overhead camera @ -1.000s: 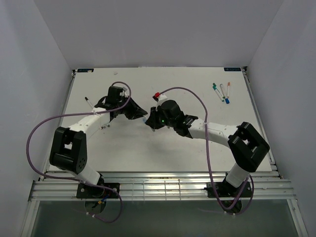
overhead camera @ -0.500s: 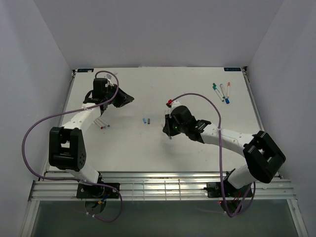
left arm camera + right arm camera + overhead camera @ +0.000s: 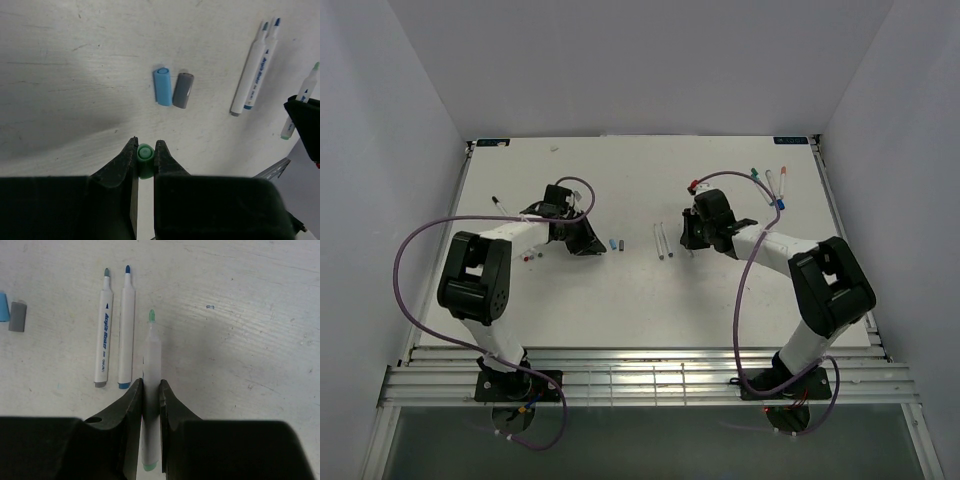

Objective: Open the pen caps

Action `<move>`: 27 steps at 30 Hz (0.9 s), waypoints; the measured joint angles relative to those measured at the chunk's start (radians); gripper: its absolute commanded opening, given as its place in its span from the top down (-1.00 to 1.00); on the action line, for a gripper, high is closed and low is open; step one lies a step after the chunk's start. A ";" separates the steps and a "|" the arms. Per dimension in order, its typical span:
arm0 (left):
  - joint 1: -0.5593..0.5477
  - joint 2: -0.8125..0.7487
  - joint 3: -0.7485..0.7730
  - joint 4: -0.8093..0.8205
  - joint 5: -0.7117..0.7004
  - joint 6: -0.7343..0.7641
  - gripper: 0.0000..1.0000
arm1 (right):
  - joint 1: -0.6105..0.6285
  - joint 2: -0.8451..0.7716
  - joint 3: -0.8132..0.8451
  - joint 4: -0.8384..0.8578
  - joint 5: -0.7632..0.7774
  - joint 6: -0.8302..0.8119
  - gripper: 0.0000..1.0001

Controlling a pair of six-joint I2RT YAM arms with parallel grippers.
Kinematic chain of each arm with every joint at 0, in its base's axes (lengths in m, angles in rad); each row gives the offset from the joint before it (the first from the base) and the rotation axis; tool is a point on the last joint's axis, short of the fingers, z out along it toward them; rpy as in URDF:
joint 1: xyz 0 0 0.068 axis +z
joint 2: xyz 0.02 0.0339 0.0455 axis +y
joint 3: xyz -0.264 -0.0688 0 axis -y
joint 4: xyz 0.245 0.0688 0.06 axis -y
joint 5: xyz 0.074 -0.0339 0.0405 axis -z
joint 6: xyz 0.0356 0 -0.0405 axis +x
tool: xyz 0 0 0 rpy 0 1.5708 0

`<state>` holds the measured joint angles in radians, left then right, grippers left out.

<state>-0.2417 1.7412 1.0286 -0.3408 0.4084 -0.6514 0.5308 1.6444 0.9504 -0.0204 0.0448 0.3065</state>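
The left tool [image 3: 145, 146] is pinching a stubby green cap [image 3: 145, 159] between narrowly set jaws, with the cap's round end facing outward. The right tool [image 3: 151, 386] is clamping a smooth white pen [image 3: 151, 347] by its barrel, jaws equally narrow, and the pen's pale green tip is pointing away, uncapped. Near the middle of the scuffed white table [image 3: 620, 300], a blue cap [image 3: 162, 86] and a grey cap [image 3: 183, 90] are lying side by side. Just beside the right tool, two uncapped pens [image 3: 125, 335] are lying parallel. Near the far right corner, more pens [image 3: 770, 185] are lying, too small to make out clearly.
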 measured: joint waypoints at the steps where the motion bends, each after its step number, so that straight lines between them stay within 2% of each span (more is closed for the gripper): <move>1: -0.006 0.016 0.000 -0.004 -0.005 0.004 0.95 | -0.002 0.021 0.005 0.004 -0.002 -0.005 0.85; 13: -0.048 0.088 0.039 -0.025 -0.065 0.011 0.07 | -0.038 0.177 0.083 0.077 -0.042 -0.035 0.85; 15: -0.049 0.088 0.047 -0.026 -0.073 0.005 -0.01 | -0.038 0.193 0.087 0.085 -0.052 -0.034 0.85; 23: -0.048 0.108 0.072 -0.017 -0.086 -0.014 -0.10 | -0.038 0.210 0.087 0.100 -0.090 -0.033 0.84; 27: -0.048 0.102 0.070 -0.011 -0.089 -0.023 -0.22 | -0.038 0.210 0.087 0.101 -0.101 -0.030 0.64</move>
<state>-0.2901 1.8435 1.0985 -0.3519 0.3199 -0.6739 0.4931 1.8545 1.0370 0.0803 -0.0566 0.2768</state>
